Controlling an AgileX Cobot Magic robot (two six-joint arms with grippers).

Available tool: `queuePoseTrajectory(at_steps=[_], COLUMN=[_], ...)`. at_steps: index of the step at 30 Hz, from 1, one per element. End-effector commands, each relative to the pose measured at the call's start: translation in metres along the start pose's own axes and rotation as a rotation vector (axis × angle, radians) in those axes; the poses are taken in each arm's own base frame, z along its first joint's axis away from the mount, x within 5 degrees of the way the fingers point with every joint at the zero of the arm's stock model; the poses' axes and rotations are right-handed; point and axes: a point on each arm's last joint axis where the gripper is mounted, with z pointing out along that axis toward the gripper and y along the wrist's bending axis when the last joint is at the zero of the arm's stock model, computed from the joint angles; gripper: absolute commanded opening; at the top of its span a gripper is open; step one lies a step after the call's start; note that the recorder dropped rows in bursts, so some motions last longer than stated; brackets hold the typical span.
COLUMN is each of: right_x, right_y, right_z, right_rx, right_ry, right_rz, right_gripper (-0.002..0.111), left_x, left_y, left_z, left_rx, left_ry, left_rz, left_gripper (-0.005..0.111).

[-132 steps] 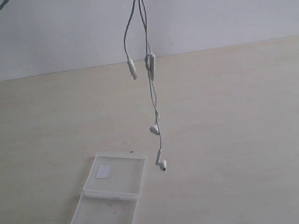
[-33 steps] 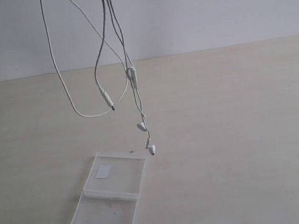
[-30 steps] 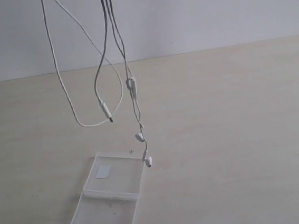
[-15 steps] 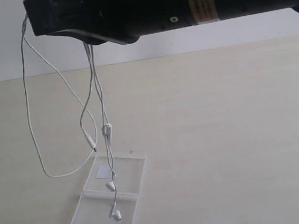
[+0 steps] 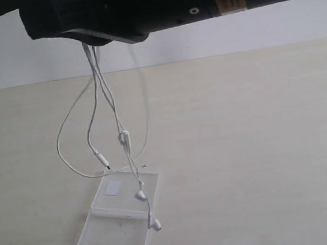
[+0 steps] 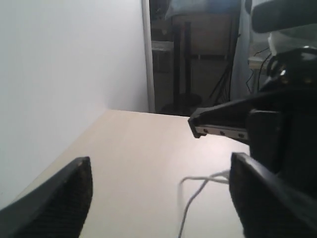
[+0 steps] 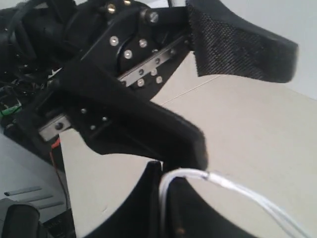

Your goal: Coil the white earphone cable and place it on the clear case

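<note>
now the right pincer (image 7: pixel 166 179) pinches the white earphone cable (image 5: pixel 123 138), hung below over the clear case (image 5: pixel 117 234); left pincer (image 6: pixel 161 198) spread. earbuds (image 5: pixel 140 195) have swung toward the case's edge.

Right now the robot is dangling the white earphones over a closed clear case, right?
Not quite: the case is open, not closed. The exterior view shows its two halves spread flat on the table. The rest is right: the white earphones do dangle over it.

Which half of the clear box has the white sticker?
The farther half holds the white sticker; the half closer to the camera has none.
</note>
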Motion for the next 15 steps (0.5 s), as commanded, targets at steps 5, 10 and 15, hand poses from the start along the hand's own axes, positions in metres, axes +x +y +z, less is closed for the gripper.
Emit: queuePoseTrajectory(at_steps=[5,10,15], right_x=[-0.0186,-0.0195,-0.0197], right_y=[0.0016,0.0009,0.0004], right_z=[-0.0052,-0.006,-0.006], right_rx=[0.023,0.035,0.042], right_ry=[-0.08,-0.087,-0.089], right_rz=[0.032,0.032,0.014], right_gripper=[0.0,0.0,0.0], left_x=[0.0147,0.0147,0.0135], left_y=[-0.0014,0.0009,-0.0011], left_z=[0.0014,-0.0013,-0.0021], left_rx=[0.034,0.016,0.021], left_ry=[0.119,0.12,0.121], left_rz=[0.015,0.011,0.013], left_gripper=[0.074,0.074,0.074])
